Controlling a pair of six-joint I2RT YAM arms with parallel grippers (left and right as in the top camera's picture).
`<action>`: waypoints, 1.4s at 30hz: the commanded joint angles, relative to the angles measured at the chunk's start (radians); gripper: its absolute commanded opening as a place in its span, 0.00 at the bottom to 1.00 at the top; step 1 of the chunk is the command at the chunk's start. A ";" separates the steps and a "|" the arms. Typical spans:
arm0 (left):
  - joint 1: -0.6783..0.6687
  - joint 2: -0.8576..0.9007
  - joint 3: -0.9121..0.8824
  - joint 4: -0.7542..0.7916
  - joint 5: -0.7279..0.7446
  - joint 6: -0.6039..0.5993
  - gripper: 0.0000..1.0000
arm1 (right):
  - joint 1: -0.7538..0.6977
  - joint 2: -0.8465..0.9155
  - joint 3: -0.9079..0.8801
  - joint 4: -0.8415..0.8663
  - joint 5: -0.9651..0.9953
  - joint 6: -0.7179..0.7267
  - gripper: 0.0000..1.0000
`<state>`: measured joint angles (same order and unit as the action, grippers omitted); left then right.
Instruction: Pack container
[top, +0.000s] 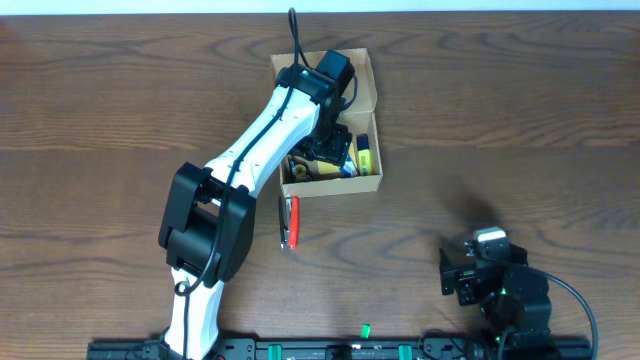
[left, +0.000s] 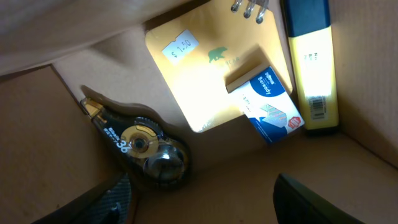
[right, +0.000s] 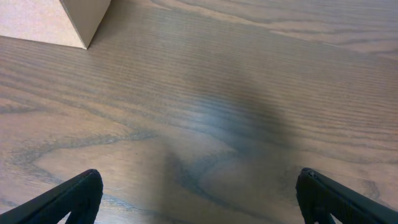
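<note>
The tan cardboard container (top: 366, 70) stands open at the table's far middle, and a corner of it shows in the right wrist view (right: 68, 22). My left gripper (top: 328, 148) reaches down inside it, open and empty (left: 205, 202). Inside lie a correction tape dispenser (left: 140, 146), a tan spiral notepad (left: 199, 68), a small blue and white box (left: 270, 106) and a yellow and blue marker (left: 314, 62). My right gripper (right: 199, 199) is open and empty, low over bare table near the front right (top: 478, 275).
A red and black pen-like tool (top: 290, 221) lies on the table just in front of the container's left corner. A small green piece (top: 365, 328) sits at the front edge.
</note>
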<state>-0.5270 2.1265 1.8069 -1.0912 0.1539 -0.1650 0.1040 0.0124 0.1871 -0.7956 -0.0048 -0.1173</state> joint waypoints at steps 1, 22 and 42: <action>0.005 -0.020 0.035 0.000 -0.012 -0.037 0.75 | -0.005 -0.007 -0.011 -0.004 -0.003 -0.011 0.99; 0.015 -0.304 0.103 -0.270 -0.031 -0.142 0.95 | -0.005 -0.007 -0.011 -0.004 -0.003 -0.011 0.99; -0.103 -0.619 -0.480 -0.108 -0.030 -0.330 0.95 | -0.005 -0.007 -0.011 -0.004 -0.003 -0.011 0.99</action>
<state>-0.6102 1.5398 1.3788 -1.2018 0.1307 -0.4564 0.1040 0.0124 0.1871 -0.7956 -0.0048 -0.1173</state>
